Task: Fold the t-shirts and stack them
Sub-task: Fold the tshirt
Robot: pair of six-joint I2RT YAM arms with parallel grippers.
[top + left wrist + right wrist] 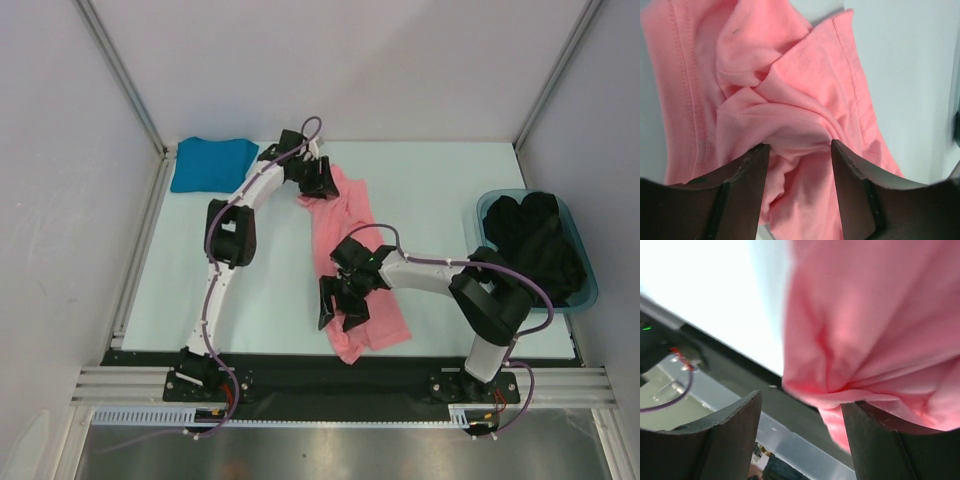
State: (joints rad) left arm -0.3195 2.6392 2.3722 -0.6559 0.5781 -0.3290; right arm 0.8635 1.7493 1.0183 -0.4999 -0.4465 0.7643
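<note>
The salmon pink t-shirt (pixel 350 230) lies crumpled in a long strip down the middle of the bench (pixel 430 190). From above we see it run from its end toward 12 o'clock to its end toward 6 o'clock, where the hem reaches the dark strip at the bench's edge.

The left claw (pixel 318 182) sits on the 12 o'clock end of the strip. In its wrist view we see gathered pink cloth filling the gap between the two dark fingers (pixel 747 185), with creases running in toward them. We read that as the claw part open over the shirt.

The right claw (pixel 340 308) is at the 6 o'clock end, over the shirt's 9 o'clock edge. In its wrist view the fingers (pixel 735 430) stand apart. A bunch of pink cloth touches only the finger at 3 o'clock, while the finger at 9 o'clock is clear of it, with pale bench showing between.

The teal-blue t-shirt (pixel 212 165) lies folded into a flat rectangle in the bench corner at 10 o'clock, well apart from the pink one and from both claws.

At 3 o'clock, on the bench's edge, stands a translucent teal tub (pixel 590 285) holding a heap of black clothing (pixel 535 245). The right arm's elbow is just beside the tub.
</note>
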